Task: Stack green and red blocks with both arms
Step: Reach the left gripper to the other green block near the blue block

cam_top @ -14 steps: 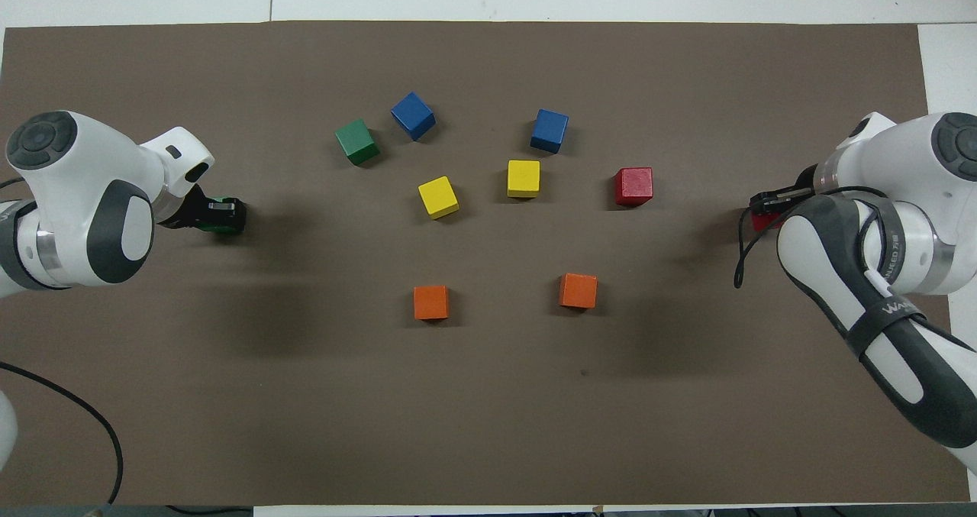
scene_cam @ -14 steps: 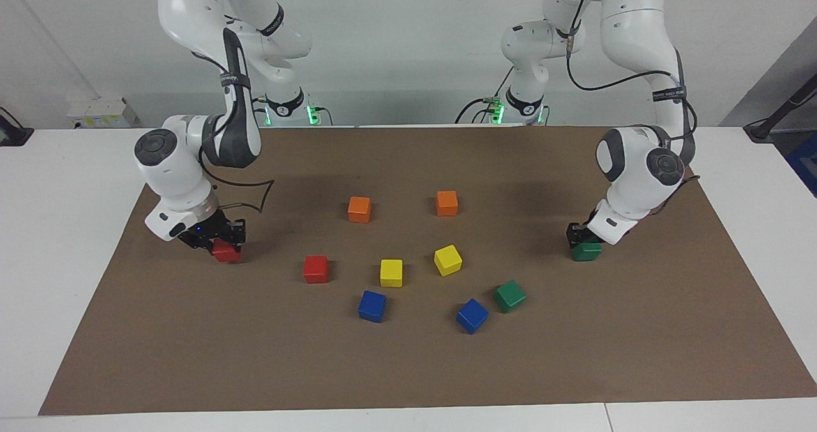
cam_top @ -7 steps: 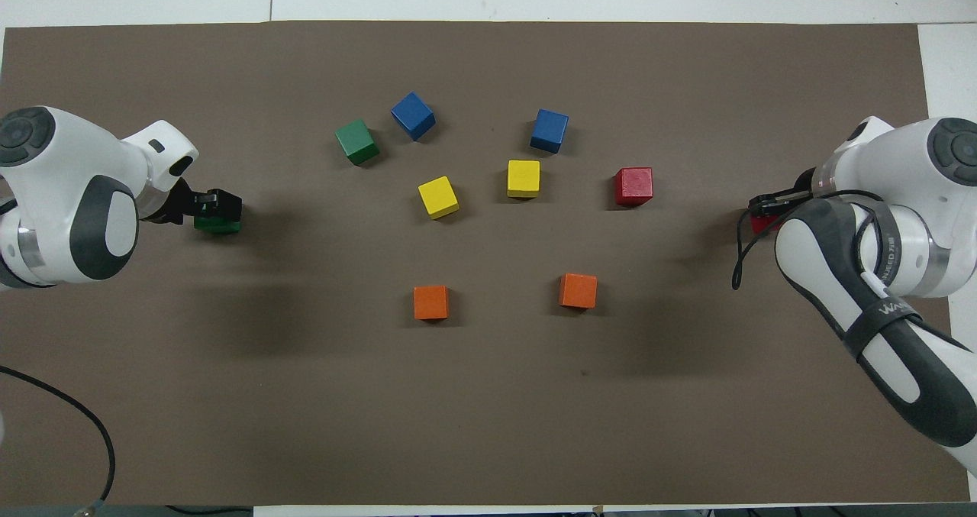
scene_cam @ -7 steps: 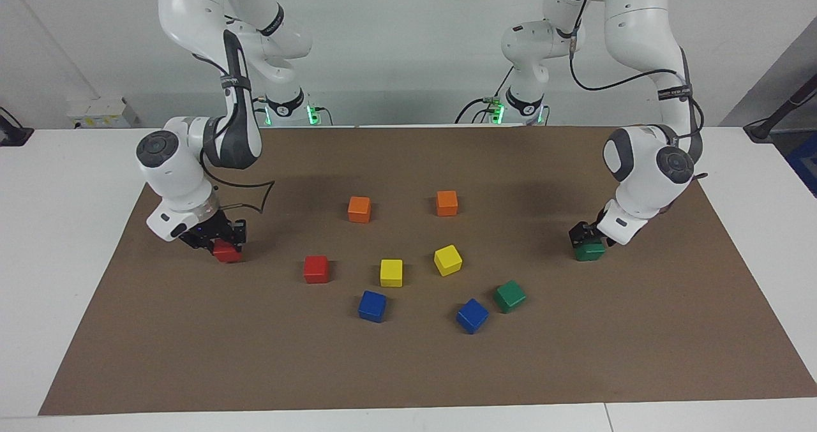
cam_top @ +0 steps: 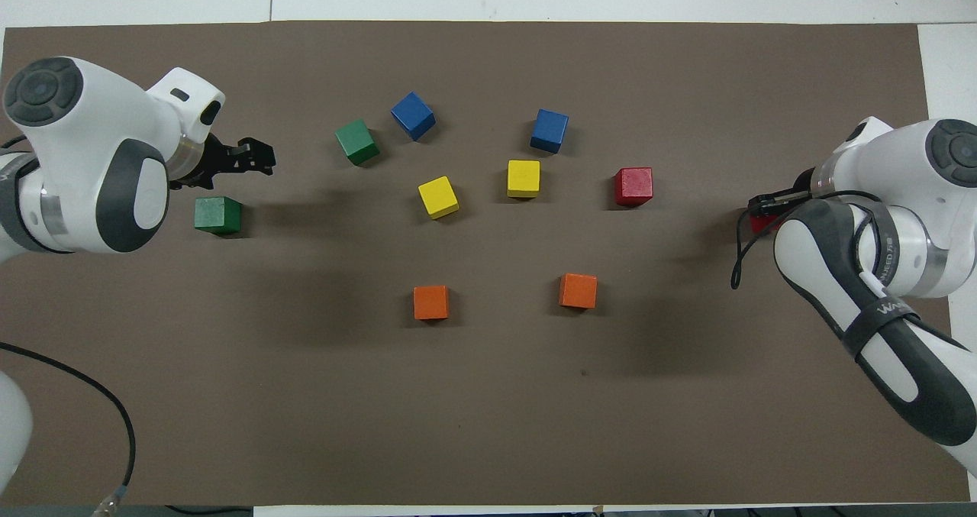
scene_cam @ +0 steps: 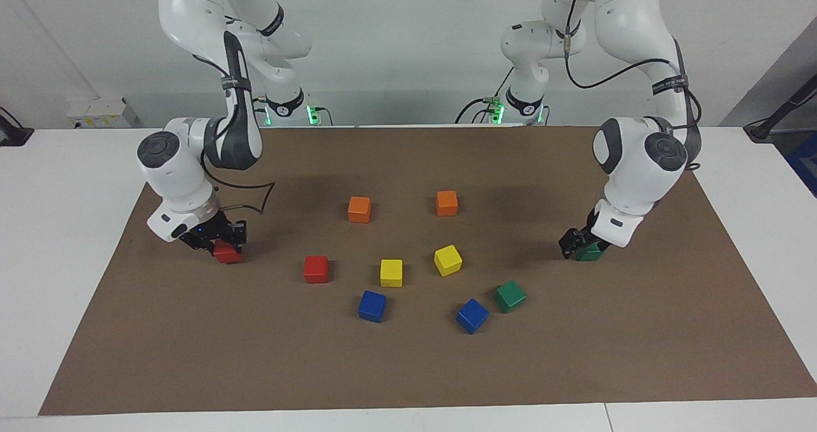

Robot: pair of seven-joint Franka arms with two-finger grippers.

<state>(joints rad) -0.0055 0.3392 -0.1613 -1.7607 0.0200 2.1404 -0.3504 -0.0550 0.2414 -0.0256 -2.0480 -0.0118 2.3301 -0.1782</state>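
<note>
Opening and lifting away, the left gripper [cam_top: 256,154] is now releasing the green block [cam_top: 217,214], which is sitting free on the brown mat [scene_cam: 408,368] at the left arm's end. The right gripper [scene_cam: 224,244] is still clamping a red block [scene_cam: 227,253] low over the mat at its own end. Second green block [scene_cam: 510,295] and second red block [scene_cam: 316,269] are lying unstacked mid-mat; no stack is started.
</note>
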